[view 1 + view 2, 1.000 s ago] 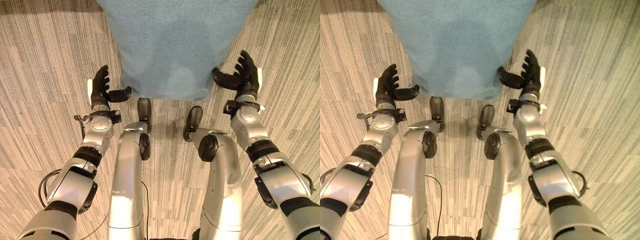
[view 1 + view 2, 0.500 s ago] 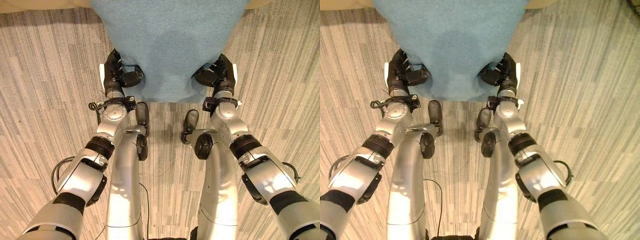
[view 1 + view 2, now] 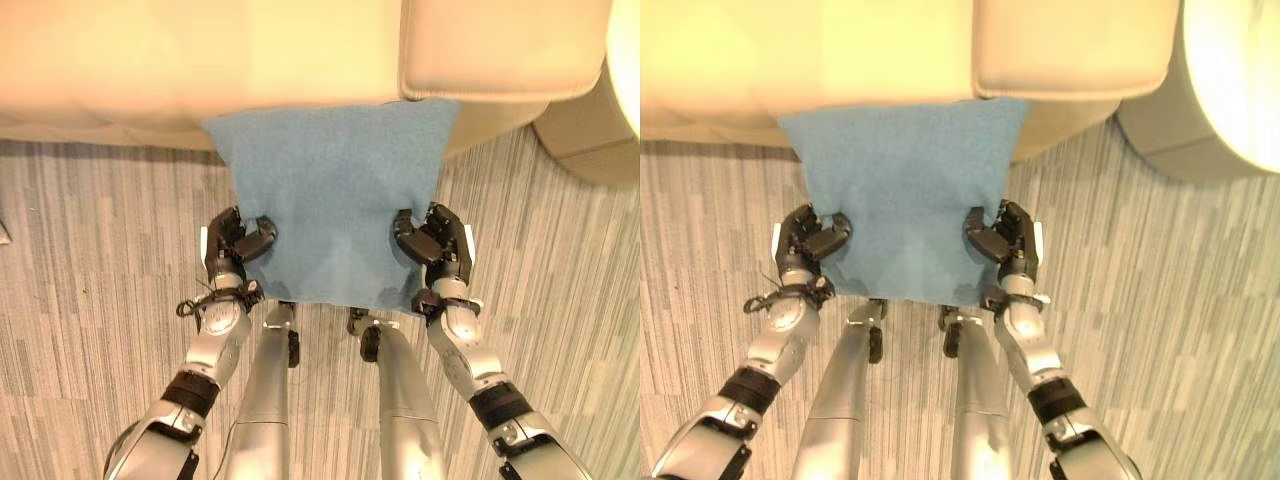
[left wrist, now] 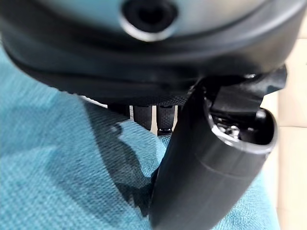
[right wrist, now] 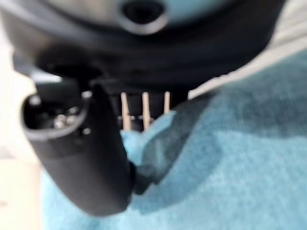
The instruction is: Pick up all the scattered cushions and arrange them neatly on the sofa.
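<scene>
Square teal fabric cushion [image 3: 335, 205]: held between both hands, its far edge against the front of the cream leather sofa [image 3: 200, 60]. Left hand [image 3: 232, 245] and right hand [image 3: 436, 245] clamp opposite side edges, thumbs pressed on top.

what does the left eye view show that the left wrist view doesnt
The left eye view alone shows the right hand pinching the square blue fabric cushion, the cream leather sofa at the cushion's far edge, and the striped grey carpet. The left wrist view alone gives the close look at the thumb pressed into the fabric. Both show the left hand gripping the cushion.
</scene>
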### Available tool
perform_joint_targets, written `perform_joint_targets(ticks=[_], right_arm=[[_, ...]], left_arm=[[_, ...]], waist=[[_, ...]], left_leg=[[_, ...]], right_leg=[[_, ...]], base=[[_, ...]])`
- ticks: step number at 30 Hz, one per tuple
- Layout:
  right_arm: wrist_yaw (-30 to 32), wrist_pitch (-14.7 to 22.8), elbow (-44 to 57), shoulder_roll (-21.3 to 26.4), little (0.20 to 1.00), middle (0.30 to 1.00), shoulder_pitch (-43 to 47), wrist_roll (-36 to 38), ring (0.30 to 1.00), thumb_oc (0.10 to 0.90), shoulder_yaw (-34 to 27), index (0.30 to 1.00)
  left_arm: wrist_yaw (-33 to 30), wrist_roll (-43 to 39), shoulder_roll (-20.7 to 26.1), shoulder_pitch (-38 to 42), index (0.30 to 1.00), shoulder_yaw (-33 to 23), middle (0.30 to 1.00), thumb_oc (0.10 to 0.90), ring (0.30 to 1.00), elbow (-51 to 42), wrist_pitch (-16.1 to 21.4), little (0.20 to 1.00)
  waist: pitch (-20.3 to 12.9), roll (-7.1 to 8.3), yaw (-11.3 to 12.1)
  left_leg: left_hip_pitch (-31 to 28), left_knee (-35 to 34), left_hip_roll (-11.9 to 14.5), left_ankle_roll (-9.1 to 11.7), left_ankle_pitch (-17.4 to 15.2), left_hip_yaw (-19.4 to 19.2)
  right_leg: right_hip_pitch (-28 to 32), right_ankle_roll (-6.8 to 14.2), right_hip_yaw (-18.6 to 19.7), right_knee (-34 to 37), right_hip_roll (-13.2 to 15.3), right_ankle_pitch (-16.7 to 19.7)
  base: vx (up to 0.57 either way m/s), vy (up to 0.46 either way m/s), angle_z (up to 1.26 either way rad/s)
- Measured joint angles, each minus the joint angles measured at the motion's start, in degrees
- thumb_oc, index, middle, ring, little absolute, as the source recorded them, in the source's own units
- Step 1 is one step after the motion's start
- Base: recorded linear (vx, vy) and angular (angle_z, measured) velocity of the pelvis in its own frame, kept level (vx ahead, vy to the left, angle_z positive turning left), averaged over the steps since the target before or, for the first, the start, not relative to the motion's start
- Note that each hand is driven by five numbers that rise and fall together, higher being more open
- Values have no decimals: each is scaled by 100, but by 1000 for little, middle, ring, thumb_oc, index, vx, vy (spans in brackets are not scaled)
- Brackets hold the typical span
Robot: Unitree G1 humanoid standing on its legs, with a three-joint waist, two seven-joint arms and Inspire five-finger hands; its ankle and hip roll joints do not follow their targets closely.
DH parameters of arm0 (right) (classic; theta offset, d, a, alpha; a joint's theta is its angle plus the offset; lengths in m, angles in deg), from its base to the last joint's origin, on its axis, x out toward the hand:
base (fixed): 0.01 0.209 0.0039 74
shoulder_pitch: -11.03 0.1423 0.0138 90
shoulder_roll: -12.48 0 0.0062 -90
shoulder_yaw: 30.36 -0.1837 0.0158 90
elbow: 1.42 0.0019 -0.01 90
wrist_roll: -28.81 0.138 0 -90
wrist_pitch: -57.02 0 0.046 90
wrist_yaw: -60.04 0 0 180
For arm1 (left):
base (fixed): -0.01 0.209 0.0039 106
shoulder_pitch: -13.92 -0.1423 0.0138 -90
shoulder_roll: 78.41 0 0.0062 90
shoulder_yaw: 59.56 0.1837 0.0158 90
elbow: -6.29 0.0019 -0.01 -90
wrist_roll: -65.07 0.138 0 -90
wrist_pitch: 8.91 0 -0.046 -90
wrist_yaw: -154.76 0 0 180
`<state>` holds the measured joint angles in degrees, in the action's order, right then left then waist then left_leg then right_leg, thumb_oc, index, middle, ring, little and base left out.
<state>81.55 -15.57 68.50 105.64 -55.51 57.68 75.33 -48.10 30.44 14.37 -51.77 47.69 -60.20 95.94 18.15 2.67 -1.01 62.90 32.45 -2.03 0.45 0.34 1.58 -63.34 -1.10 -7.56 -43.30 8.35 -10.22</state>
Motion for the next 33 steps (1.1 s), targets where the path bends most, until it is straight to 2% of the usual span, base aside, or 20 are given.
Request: perform_joint_targets(ticks=[2,4,5,6,8,13,15,16,18,23,25,26,27,30,31,33], right_arm=[[-149,-5,146,-70,300,300,-314,-76,300,400,-248,300],[-318,-19,183,-250,300,300,-829,-146,300,400,-192,300],[-360,-18,267,-192,300,300,-1120,-174,300,400,-154,300],[-509,-24,355,-71,300,300,-1462,-374,300,400,-88,300],[-645,-109,358,41,300,300,-1724,-539,300,400,-57,300],[-812,-204,348,69,300,300,-1833,-680,300,400,-221,300],[-950,-248,348,77,300,300,-2127,-764,300,400,-335,300],[-1024,-248,349,88,300,300,-2248,-781,300,400,-384,300],[-1152,-249,350,110,300,300,-2425,-883,300,400,-473,300],[-1216,-368,354,121,300,300,-2514,-1078,300,400,-703,300],[-1204,-422,357,131,300,300,-2523,-1088,300,400,-781,300],[-1204,-442,421,167,300,300,-2533,-1121,300,400,-774,300],[-1212,-485,522,179,300,300,-2515,-1210,300,400,-763,300],[-1247,-522,526,156,300,300,-2514,-1251,300,400,-761,300],[-1264,-609,523,77,300,300,-2531,-1272,300,400,-730,300],[-1283,-645,524,-1,300,300,-2482,-1322,300,400,-674,300]], left_arm=[[258,38,-119,-299,300,-113,300,400,300,-96,36,300],[441,37,-195,-913,300,-187,300,400,300,-100,33,300],[504,40,-169,-1227,300,-165,300,400,300,-110,34,300],[631,37,-182,-1581,300,-175,300,400,300,-138,37,300],[753,35,-191,-1818,300,-99,300,400,300,-149,-1,300],[920,40,-176,-2090,300,-211,300,400,300,-145,-23,300],[1115,52,-145,-2282,300,-147,300,400,300,-144,-32,300],[1202,87,-163,-2409,300,-148,300,400,300,-154,-31,300],[1360,112,-195,-2626,300,-148,300,400,300,-157,-31,300],[1378,122,-355,-2688,300,-88,300,400,300,-152,-159,300],[1381,123,-394,-2682,300,-4,300,400,300,-149,-170,300],[1382,137,-384,-2688,300,5,300,400,300,-145,-221,300],[1382,149,-378,-2732,300,-14,300,400,300,-132,-226,300],[1388,168,-351,-2761,300,-46,300,400,300,-132,-244,300],[1390,217,-302,-2827,300,-87,300,400,300,-134,-252,300],[1391,237,-191,-2833,300,-131,300,400,300,-133,-308,300]], waist=[[39,-10,59],[5,-7,40],[-91,-39,64],[-189,-95,133],[-215,-144,167],[-281,-174,241],[-297,-179,224],[-402,-178,220],[-727,-199,244],[-882,-236,301],[-902,-226,306],[-914,-223,327],[-926,-228,318],[-942,-195,292],[-991,-115,314],[-985,-92,329]], left_leg=[[-667,-687,-24,125,222,74],[-1567,-1185,-23,190,296,203],[-1899,-1417,13,205,304,256],[-2444,-1819,47,208,474,319],[-3028,-2261,83,218,607,436],[-3746,-2554,202,258,644,527],[-4466,-2863,247,310,680,701],[-4676,-2979,270,317,652,725],[-4794,-3109,302,338,597,750],[-4990,-3122,241,329,617,804],[-4973,-3068,211,319,602,515],[-4982,-2948,354,38,369,-355],[-5094,-2926,385,-19,434,-625],[-5168,-2970,258,-99,437,-574],[-5299,-3056,142,-201,405,-592],[-5377,-3091,83,-235,386,-592]], right_leg=[[580,18,-84,453,-16,74],[1460,44,-261,792,-11,69],[1798,32,-347,960,-46,38],[2325,8,-439,1247,-103,59],[2902,12,-593,1589,-155,65],[3792,7,-797,2015,-321,77],[4676,17,-993,2526,-421,100],[4928,39,-1041,2697,-459,83],[5124,38,-1125,2893,-522,87],[5696,51,-1539,3276,-511,133],[5895,49,-1764,3381,-452,138],[6045,48,-1889,3431,-402,137],[6114,98,-1857,3411,-342,124],[6151,215,-1849,3325,-210,163],[6164,292,-1800,3188,-70,149],[6064,312,-1688,2822,62,137]], base=[[17,-122,16],[61,-116,22],[80,-169,21],[28,-95,19],[57,-113,26],[131,-94,14],[152,-39,39],[143,-12,38],[126,12,22],[85,77,36],[123,211,64],[231,347,44],[190,295,34],[93,228,14],[42,229,1],[42,188,4]])
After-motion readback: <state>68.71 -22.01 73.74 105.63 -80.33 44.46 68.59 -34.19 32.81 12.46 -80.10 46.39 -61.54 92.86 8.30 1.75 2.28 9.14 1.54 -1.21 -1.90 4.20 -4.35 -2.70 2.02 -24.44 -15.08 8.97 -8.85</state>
